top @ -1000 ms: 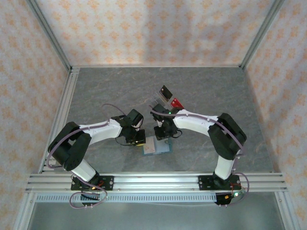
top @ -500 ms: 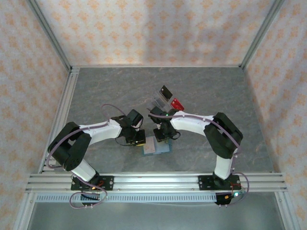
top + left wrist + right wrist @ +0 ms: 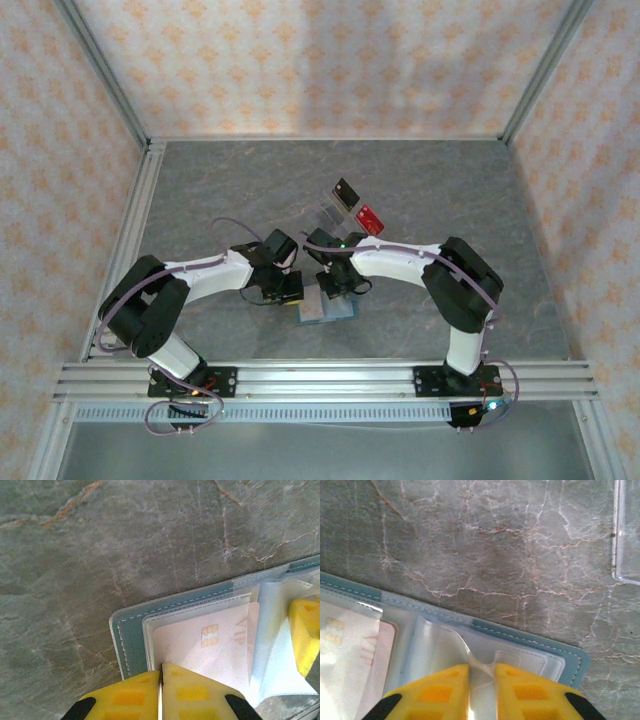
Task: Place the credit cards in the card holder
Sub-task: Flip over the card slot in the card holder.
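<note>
Both yellow-fingered: left hand (image 3: pixel 161 672) closed, right hand (image 3: pixel 481 671) closing on card holder's (image 3: pixel 525 637) clear sleeve (image 3: pixel 440 645)

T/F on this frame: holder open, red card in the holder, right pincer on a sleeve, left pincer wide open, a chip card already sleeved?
1. The card holder lies open. True.
2. The red card is in the holder. False: it is up by the clear rack, next to the black card.
3. The right pincer is closing on a clear sleeve of the holder. True.
4. The left pincer is wide open. False: its fingers are together at the holder's edge.
5. A pale chip card sits in a sleeve. True.
</note>
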You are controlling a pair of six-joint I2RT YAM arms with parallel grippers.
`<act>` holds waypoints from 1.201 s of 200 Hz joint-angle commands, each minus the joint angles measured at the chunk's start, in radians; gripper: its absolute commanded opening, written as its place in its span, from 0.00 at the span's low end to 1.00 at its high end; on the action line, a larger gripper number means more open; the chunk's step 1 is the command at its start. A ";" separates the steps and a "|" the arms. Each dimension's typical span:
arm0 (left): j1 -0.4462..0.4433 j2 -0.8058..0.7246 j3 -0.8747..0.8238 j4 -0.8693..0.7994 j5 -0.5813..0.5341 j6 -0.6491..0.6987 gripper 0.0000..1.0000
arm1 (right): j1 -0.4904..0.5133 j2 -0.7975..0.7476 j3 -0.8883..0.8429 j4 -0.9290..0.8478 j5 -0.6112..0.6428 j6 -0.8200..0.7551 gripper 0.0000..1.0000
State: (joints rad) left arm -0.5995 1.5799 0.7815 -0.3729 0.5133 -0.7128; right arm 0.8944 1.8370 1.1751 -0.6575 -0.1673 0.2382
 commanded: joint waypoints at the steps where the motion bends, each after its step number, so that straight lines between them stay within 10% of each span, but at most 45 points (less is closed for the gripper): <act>1: 0.001 0.014 -0.035 -0.020 -0.023 0.018 0.09 | 0.010 0.073 -0.058 -0.012 0.005 0.017 0.16; 63: 0.001 0.026 -0.045 -0.011 -0.014 0.022 0.09 | 0.011 0.042 -0.012 -0.048 0.018 0.022 0.00; 240: -0.008 0.032 -0.061 0.029 -0.001 0.008 0.09 | 0.011 0.056 0.166 -0.109 -0.249 0.076 0.09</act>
State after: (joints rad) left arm -0.6003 1.5803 0.7601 -0.3164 0.5426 -0.7067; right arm 0.8978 1.8748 1.3178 -0.7654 -0.3191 0.2829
